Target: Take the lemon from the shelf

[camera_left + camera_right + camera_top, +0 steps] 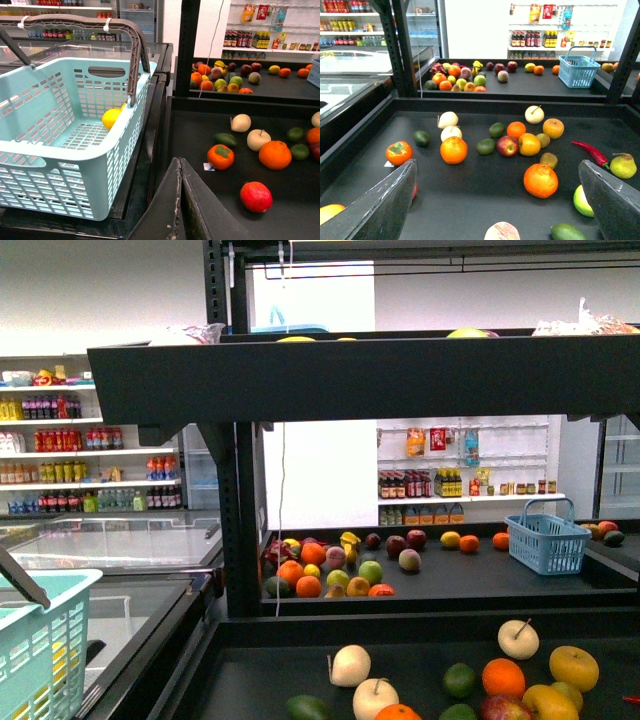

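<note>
**Lemon already in the basket, both claws empty**

We judge the pick to be all but finished. The lemon [111,118] lies inside the pale teal basket [60,160], on its slatted floor. It rests against the basket wall that faces the shelf [250,106], just below the foot of the grey handle [131,75].

The left gripper [179,200] hangs just outside that same wall, at the edge of the shelf's near tray. Its fingers are pressed together with nothing between them. The right gripper [500,200] hovers over the tray, further from the basket. Its fingers [385,205] are spread wide and carry nothing.

If a single lemon is all that is wanted, what remains looks like pulling the arms clear of the basket. If another is wanted, we see no clear candidate. The yellow fruits near the orange [453,150] on the tray look rounder and more orange-tinted.

The lemon is bright, plain yellow and smooth-skinned. We can see one tapered end, while the basket's rim and wall hide part of it.
</note>
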Controlling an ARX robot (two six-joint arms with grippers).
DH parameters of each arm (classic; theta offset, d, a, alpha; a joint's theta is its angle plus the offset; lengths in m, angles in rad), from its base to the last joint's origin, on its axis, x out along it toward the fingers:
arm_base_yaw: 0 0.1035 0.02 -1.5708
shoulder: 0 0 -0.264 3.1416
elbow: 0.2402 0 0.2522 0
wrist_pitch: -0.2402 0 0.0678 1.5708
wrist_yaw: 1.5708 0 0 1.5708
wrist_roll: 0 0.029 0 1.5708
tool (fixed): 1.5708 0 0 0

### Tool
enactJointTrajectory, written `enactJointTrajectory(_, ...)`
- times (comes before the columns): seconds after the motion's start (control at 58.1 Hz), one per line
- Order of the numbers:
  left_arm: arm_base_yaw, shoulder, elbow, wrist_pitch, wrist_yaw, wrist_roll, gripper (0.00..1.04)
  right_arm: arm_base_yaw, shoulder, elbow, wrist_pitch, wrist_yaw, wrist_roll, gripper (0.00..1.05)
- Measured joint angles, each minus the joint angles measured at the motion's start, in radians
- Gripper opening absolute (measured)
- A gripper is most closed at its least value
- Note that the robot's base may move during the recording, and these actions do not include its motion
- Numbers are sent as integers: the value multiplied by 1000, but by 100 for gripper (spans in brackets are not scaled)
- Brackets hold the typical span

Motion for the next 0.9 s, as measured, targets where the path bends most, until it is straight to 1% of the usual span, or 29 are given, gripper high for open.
enactJointTrajectory(0.189,0,-3,0,-1,0,0,3,0,0,0,0,1,0,97)
enactJointTrajectory(0.207,0,-3,0,-1,0,-1,4,0,0,0,0,1,0,97)
enactJointTrajectory(0.241,0,-3,0,-1,0,0,13,0,0,0,0,1,0,97)
enactJointTrajectory(0.344,0,-3,0,-1,0,0,35,0,0,0,0,1,0,97)
enactJointTrajectory(0.362,0,-3,0,-1,0,0,36,0,0,0,0,1,0,97)
enactJointTrajectory(0.534,0,-3,0,-1,0,0,70,0,0,0,0,1,0,97)
enactJointTrajectory(0.603,0,-3,0,-1,0,0,90,0,0,0,0,1,0,97)
enactJointTrajectory(0.637,0,-3,0,-1,0,0,96,0,0,0,0,1,0,97)
enactJointTrajectory(0.672,0,-3,0,-1,0,2,98,0,0,0,0,1,0,97)
enactJointTrajectory(0.723,0,-3,0,-1,0,2,96,0,0,0,0,1,0,97)
enactJointTrajectory(0.895,0,-3,0,-1,0,2,97,0,0,0,0,1,0,97)
